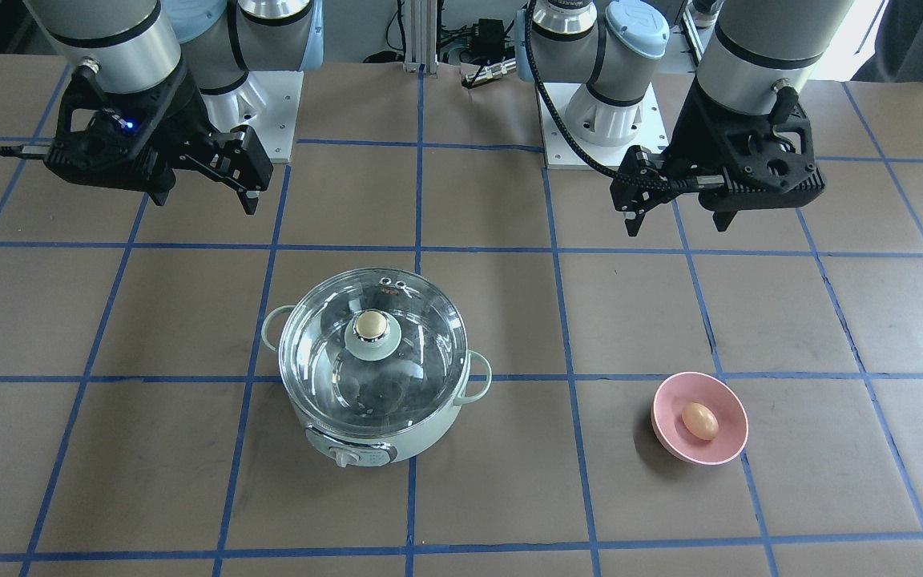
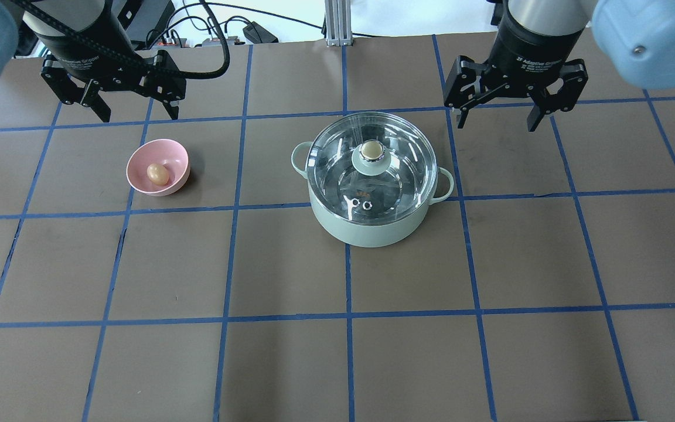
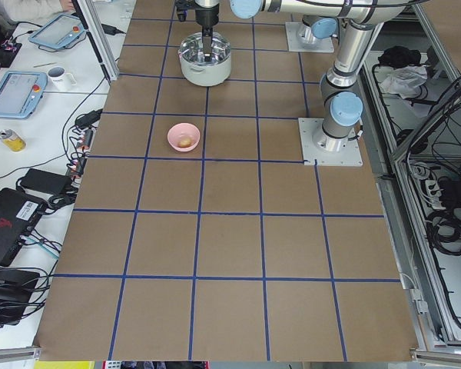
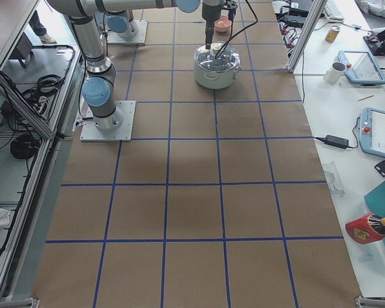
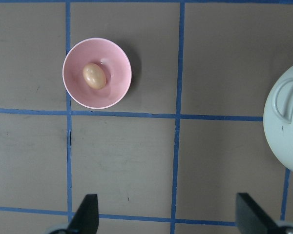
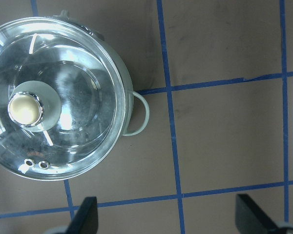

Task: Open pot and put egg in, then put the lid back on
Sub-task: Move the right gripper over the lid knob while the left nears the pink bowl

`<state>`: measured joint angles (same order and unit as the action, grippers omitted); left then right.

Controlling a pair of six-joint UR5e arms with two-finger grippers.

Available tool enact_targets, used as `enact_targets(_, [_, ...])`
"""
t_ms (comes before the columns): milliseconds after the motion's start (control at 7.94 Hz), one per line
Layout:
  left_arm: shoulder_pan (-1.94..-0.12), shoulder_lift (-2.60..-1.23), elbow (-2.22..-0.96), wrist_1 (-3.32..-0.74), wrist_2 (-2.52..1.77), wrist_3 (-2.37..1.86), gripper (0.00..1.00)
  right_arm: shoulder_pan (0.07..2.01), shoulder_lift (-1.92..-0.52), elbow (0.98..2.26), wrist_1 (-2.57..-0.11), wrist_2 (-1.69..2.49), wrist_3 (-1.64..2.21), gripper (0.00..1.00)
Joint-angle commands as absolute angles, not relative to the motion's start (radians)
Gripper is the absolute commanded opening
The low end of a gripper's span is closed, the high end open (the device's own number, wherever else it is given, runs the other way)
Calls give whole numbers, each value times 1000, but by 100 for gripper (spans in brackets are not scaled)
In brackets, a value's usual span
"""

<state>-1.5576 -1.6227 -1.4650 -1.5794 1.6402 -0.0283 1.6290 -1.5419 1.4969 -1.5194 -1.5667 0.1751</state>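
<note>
Two hands, left hand (image 2: 140,114) and right hand (image 2: 497,123), both spread open above brown desk (image 2: 314,351); round mint-green pot (image 2: 367,231) centred, clear glass lid (image 2: 396,158) seated on it; small tan egg (image 2: 157,173) inside pink bowl (image 2: 176,155), apart from pot.

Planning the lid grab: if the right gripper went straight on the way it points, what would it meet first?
Most likely the bare table, beside the pot. The open right gripper points down, and its wrist view shows the lid off to one side.

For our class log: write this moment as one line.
lid on pot; egg in pink bowl; left gripper open; right gripper open
</note>
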Motion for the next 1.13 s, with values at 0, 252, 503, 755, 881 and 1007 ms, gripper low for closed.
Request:
enact_targets(0, [-1467,-1675,-1465,-1531,1632,-110,100,1611,-1542,1505,-1513,-1557,176,100])
enact_targets(252, [-1421,-1735,-1466,-1529,1643,-184,100,1614,-1540,1503,-1538,-1558,175,100])
enact_targets(503, [-1408,-1767,-1471,-1481,1635,-396,100,1630,-1500,1480,-1604,-1563,195,100])
enact_targets(755, [-1368,-1827,-1486,-1375,1632,-482,100,1739,-1461,1450,-1621,-1589,318,100])
enact_targets(881, [-1368,-1857,-1488,-1326,1631,-474,100,1800,-1438,1448,-1655,-1588,362,100])
enact_targets(1007, [-1368,-1885,-1493,-1281,1631,-469,100,1839,-1407,1450,-1689,-1576,414,100])
